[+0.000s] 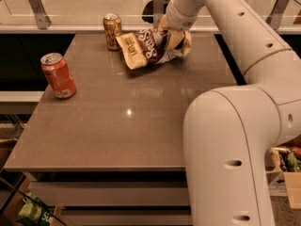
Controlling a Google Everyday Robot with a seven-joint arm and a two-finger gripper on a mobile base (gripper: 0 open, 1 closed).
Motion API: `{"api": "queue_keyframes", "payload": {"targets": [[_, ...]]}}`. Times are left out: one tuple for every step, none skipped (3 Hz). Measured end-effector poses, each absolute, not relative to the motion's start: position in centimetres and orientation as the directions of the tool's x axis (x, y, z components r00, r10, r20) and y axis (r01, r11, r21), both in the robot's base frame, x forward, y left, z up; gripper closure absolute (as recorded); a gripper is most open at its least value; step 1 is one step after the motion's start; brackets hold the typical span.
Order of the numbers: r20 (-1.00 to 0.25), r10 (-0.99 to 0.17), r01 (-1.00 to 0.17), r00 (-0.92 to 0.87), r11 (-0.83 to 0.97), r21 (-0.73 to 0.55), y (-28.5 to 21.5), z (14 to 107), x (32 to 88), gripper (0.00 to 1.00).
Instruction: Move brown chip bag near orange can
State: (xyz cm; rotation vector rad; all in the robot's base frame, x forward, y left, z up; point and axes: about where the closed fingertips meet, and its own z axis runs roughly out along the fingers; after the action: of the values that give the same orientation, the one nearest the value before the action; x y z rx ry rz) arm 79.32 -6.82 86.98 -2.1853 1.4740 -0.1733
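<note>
Pincer (175, 37) opening around bag (143, 48) at tabletop's (117, 126) far edge, beside orange can (112, 31); red can (58, 75) near left edge; bag's right end hidden from me.

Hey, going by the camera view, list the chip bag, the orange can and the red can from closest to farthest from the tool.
The tool is over the far side of the table.
1. The chip bag: between the tool's opening fingers at its right end.
2. The orange can: at the far edge, just left of the bag.
3. The red can: at the left edge, nearer the camera.
</note>
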Motion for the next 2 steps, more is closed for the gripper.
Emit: {"api": "queue_keyframes", "payload": {"targets": [[-0.167, -0.897, -0.837, 0.408, -0.295, -0.462, -6.63, 86.59, 79.41, 0.12], [-0.169, -0.897, -0.838, 0.41, -0.297, -0.458, -6.46, 86.24, 79.48, 0.0]]}}
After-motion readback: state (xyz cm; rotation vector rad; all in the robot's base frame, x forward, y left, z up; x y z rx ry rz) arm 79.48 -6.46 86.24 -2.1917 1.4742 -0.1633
